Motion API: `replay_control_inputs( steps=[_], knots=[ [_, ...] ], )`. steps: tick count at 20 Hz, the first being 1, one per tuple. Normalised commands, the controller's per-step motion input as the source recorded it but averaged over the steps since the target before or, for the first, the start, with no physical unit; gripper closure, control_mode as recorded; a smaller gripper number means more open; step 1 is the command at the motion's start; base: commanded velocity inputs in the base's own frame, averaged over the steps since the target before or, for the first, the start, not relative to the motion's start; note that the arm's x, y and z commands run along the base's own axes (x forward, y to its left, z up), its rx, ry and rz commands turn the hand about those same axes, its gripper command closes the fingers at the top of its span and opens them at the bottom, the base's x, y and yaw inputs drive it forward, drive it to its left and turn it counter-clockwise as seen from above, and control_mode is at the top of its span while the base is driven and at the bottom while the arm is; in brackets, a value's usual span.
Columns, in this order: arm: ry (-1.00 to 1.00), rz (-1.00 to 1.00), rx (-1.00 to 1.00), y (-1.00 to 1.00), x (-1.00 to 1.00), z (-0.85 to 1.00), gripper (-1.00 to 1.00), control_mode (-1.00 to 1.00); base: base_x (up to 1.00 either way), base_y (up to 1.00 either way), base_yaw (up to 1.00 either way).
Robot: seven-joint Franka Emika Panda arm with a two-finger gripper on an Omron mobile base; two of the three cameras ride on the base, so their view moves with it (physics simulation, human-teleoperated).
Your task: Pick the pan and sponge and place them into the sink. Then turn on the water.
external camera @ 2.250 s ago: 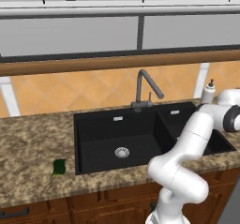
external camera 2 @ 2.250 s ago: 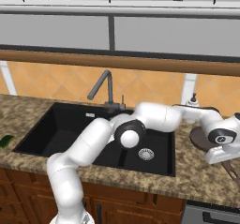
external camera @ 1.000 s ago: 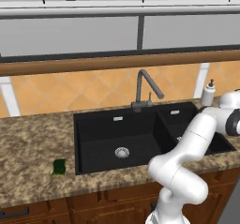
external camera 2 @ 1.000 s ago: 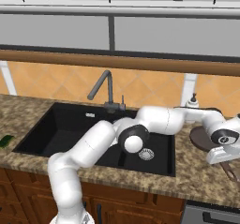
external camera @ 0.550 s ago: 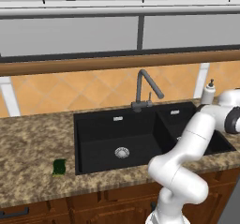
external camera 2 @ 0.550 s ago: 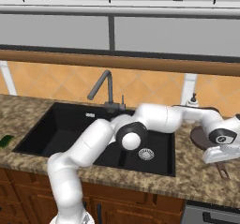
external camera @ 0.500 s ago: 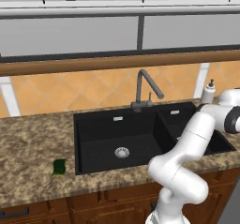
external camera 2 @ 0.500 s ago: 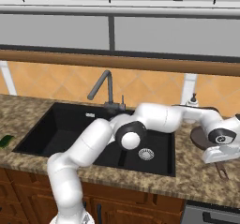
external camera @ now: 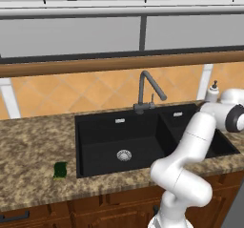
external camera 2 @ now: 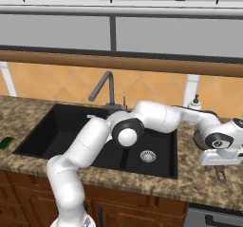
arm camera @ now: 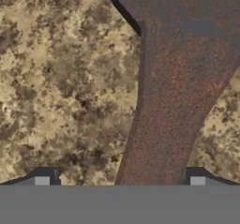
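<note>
1. Jaw state: my gripper (arm camera: 119, 183) stands wide open and holds nothing. One fingertip (arm camera: 42, 181) shows at each lower corner of the hand view, with a broad gap between them.

2. Position of the pan (arm camera: 187, 26): its handle (arm camera: 164, 124) runs up through the gap between my jaws and widens into the bowl ahead of them. It sits nearer one fingertip than the other, not centred. In the right base view the pan lies on the counter (external camera 2: 199, 183) to the right of the sink (external camera 2: 61, 126), directly below my hand.

3. Position of the sponge (external camera: 60, 169): it lies on the counter at the far side of the sink, well apart from my jaws.

4. Sink and faucet (external camera: 145, 88): both basins hold nothing, and no water falls from the spout. No part of the task is finished.

5. Step in hand, as I judge it: closing on the handle for the first pick.

6. Risk, off-centre closure: since the handle is offset in the gap, one finger would likely meet it first and push it sideways, turning the pan on the counter.

7. Risk, tipping load: a grip on the long thin handle puts the bowl's weight well ahead of my jaws. The pan may rotate in the grip or slip out during the lift.

8. Risk, depth: I cannot tell how far my fingertips stand above the counter. Closing too high would catch only the handle's top edge.

9. Risk, transfer: the faucet stands behind the basins. A swinging pan could strike it or the sink rim.
</note>
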Motion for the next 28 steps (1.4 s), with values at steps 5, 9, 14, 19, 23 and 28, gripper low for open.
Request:
replay_control_inputs(
  steps=[5, 9, 14, 19, 23, 28],
  knots=[
    [0.03, -0.11, 0.0, 0.0, 0.02, 0.0, -1.0, -1.0, 0.0, 0.0, 0.0],
    [0.0, -0.02, 0.0, -0.05, 0.22, -0.07, -1.0, -1.0, 0.0, 0.0, 0.0],
    [0.0, 0.0, 0.0, -0.11, 0.13, -0.05, -1.0, -1.0, 0.0, 0.0, 0.0],
    [0.0, 0.0, 0.0, -0.2, 0.04, -0.12, -1.0, -1.0, 0.0, 0.0, 0.0],
    [0.0, 0.0, 0.0, -0.02, 0.0, -0.27, 1.0, -1.0, 0.0, 0.0, 0.0],
    [0.0, 0.0, 0.0, 0.0, 0.0, -0.07, 1.0, -1.0, 0.0, 0.0, 0.0]
  ],
)
